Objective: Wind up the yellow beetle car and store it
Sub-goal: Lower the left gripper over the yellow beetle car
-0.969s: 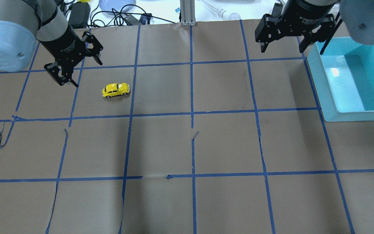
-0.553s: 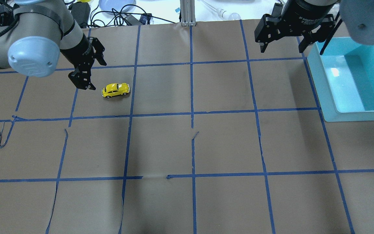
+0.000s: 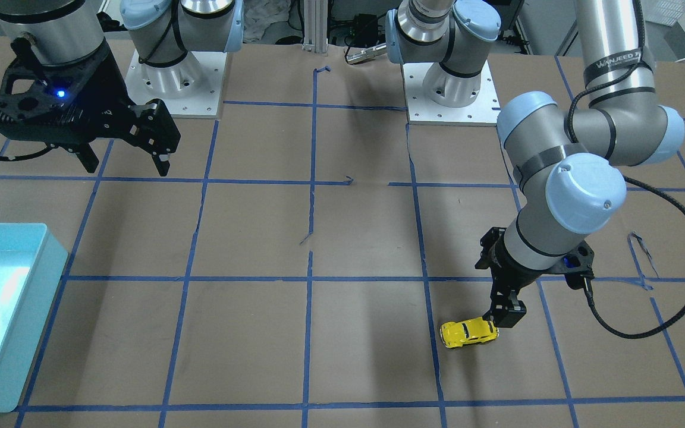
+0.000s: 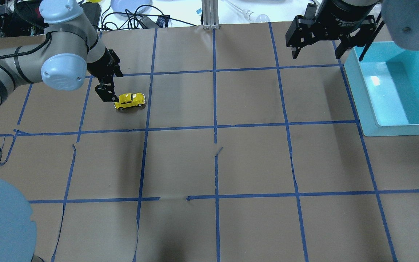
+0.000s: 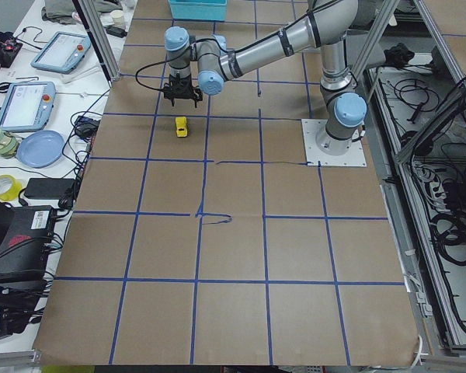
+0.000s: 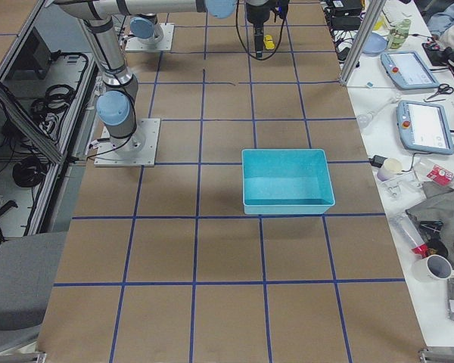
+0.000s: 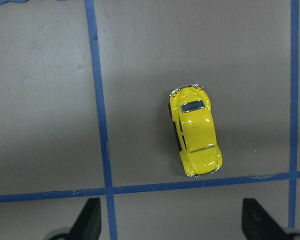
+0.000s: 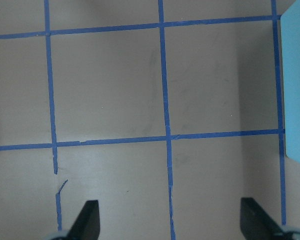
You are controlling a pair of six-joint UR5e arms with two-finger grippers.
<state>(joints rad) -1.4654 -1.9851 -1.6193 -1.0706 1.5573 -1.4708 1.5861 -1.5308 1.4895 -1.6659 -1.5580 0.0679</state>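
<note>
The yellow beetle car point(image 4: 130, 100) stands on its wheels on the brown paper at the table's left back. It also shows in the front view point(image 3: 469, 333) and in the left wrist view point(image 7: 195, 132). My left gripper point(image 4: 110, 86) is open and empty, hovering just left of the car's end and apart from it. Its fingertips point(image 7: 90, 220) sit at the bottom of the wrist view, with the car beyond them. My right gripper point(image 4: 316, 51) is open and empty, high over the table's back right beside the teal bin point(image 4: 358, 94).
The teal bin point(image 3: 51, 273) is empty; its edge shows in the right wrist view point(image 8: 296, 85). Blue tape lines grid the paper, torn in places. Cables, a plate and tablets lie beyond the table's back edge point(image 4: 129, 11).
My left arm has swung right and down towards the car, turning its gripper; the fingers now stand next to the car. The car and my right arm have not moved.
</note>
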